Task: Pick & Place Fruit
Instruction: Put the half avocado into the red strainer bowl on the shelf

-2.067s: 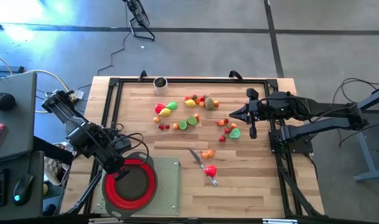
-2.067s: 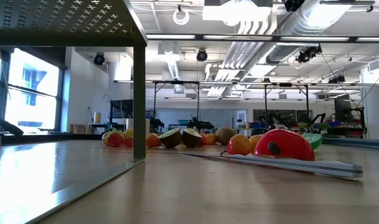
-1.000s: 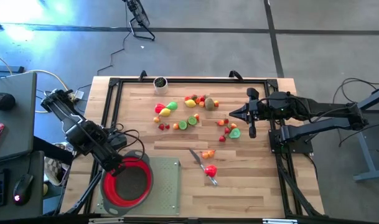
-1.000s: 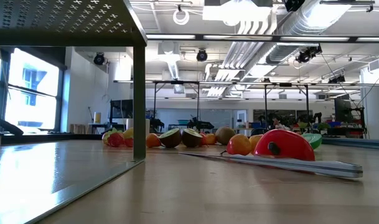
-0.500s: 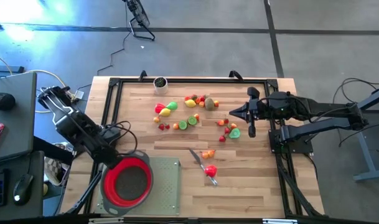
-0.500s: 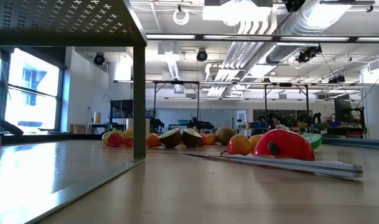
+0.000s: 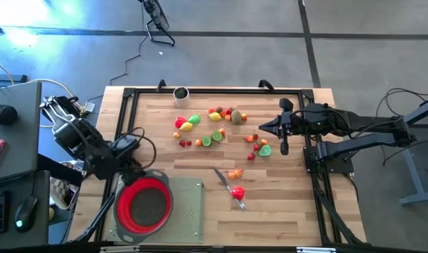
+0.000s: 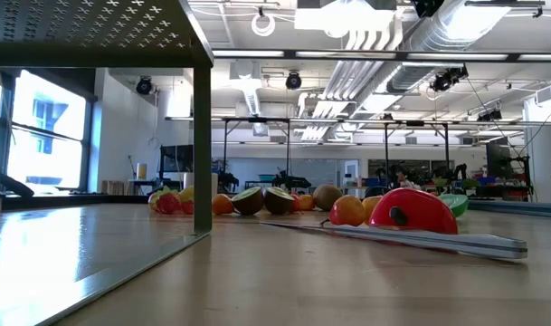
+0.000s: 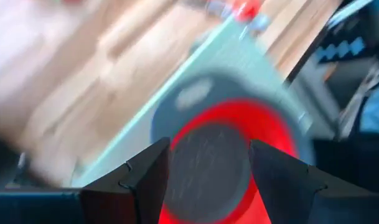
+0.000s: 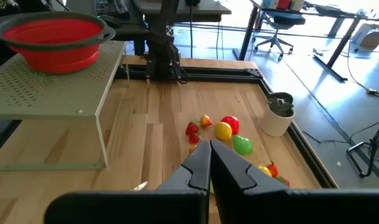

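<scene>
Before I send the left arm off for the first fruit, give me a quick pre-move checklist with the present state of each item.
1. Left gripper open and empty: ok, fingers apart with nothing between them.
2. Red strainer seated on the perforated stand: ok.
3. Strainer holds fruit: not ok, none visible inside.
4. Fruit within the frame: ok, scattered across the table's far half.
5. Right gripper out of the way: not ok, it is shut and parked beside the fruit near the right edge.
6. Knife clear of the fruit: not ok, a red piece lies against it.
</scene>
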Controlling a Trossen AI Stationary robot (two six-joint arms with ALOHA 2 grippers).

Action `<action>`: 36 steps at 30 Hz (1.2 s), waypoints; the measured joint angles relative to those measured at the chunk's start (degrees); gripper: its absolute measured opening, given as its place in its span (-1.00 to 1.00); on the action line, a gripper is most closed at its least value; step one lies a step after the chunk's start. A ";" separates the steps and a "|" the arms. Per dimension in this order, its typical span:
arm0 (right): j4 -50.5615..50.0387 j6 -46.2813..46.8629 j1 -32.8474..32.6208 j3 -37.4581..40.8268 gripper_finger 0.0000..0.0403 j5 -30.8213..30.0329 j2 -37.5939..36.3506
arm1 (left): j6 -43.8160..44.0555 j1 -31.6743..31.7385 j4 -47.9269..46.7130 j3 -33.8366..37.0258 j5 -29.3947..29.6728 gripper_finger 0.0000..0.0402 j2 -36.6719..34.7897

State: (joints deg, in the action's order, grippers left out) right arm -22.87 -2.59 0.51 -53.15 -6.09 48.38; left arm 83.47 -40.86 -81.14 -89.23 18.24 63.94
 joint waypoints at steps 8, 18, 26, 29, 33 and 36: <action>0.01 2.86 0.00 0.00 -0.99 -1.92 0.00 | -20.32 0.02 7.62 -2.36 21.09 0.05 0.03; 0.00 5.96 0.00 0.00 -0.99 -1.97 0.00 | -27.92 -0.02 12.66 -2.26 33.57 0.05 0.85; -0.01 9.95 -0.02 0.00 -0.99 -1.95 0.00 | -27.74 0.00 12.56 -2.23 34.85 0.05 4.03; -0.02 11.50 -0.01 0.00 -0.99 -1.95 0.00 | -27.74 0.00 12.54 -2.22 37.61 0.05 5.72; -0.02 12.04 -0.02 0.00 -0.99 -1.95 0.00 | -27.87 0.01 13.22 -2.18 39.47 0.05 7.39; 0.03 12.43 -0.02 0.00 -0.99 -2.79 0.18 | -28.90 0.04 14.01 -2.15 39.51 0.05 7.52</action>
State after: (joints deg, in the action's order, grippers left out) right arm -22.84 9.84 0.49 -53.15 -8.87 48.56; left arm 54.56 -40.82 -67.13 -91.37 57.74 71.45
